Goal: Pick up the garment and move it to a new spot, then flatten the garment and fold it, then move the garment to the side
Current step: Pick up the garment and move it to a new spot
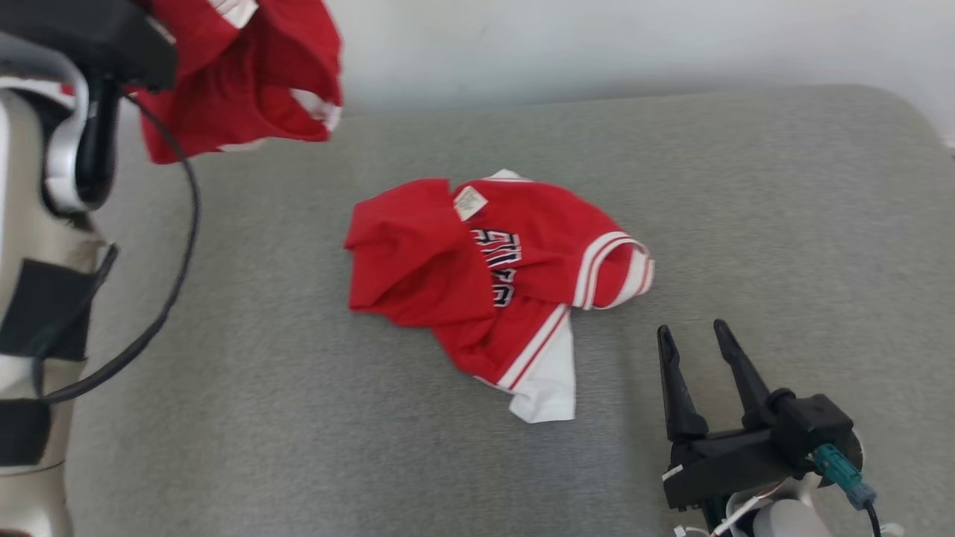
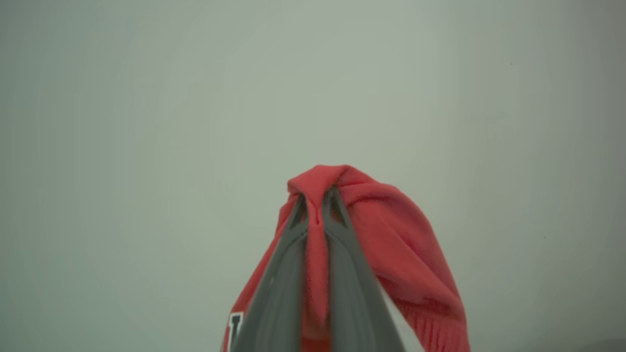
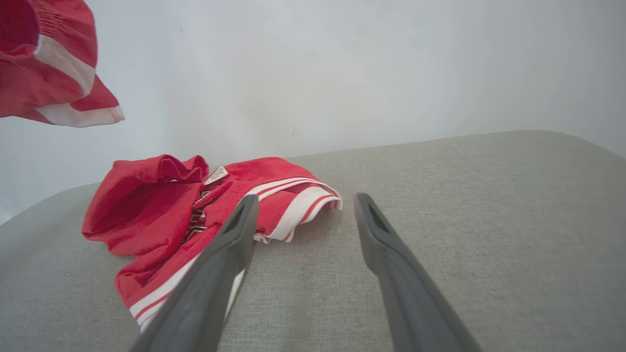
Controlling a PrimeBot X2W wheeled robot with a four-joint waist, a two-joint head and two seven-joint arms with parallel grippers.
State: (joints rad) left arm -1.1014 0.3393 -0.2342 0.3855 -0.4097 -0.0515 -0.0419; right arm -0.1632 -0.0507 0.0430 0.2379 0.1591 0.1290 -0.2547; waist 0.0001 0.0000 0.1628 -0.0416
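Your left forearm (image 1: 45, 224) stands closest to the head camera, a pale shell with dark patches down the left edge, with a black cable (image 1: 179, 253) looping beside it. Above it your left gripper (image 2: 318, 215) is pinched tight on a fold of the red garment (image 2: 406, 254); in the left wrist view the cloth bunches over both fingertips and hangs down either side of them. From the head view that garment hangs in the air at the upper left, white trim showing, well clear of the grey padded table (image 1: 783, 186) and in front of the pale wall (image 1: 597, 37).

Your right gripper (image 1: 690, 330) sits at the lower right with its two long fingers spread wide and nothing between them; it hovers clear of the table.

You also have a second red garment (image 1: 448, 268) lying crumpled near the middle of the table, to the left of and beyond the right gripper. It has white and red striped trim, a white hem at its near corner, dark lettering (image 1: 501, 262) across the front and a small white label (image 1: 470, 202) near its far side. In the right wrist view one finger overlaps that hem, but the head view shows bare table between them
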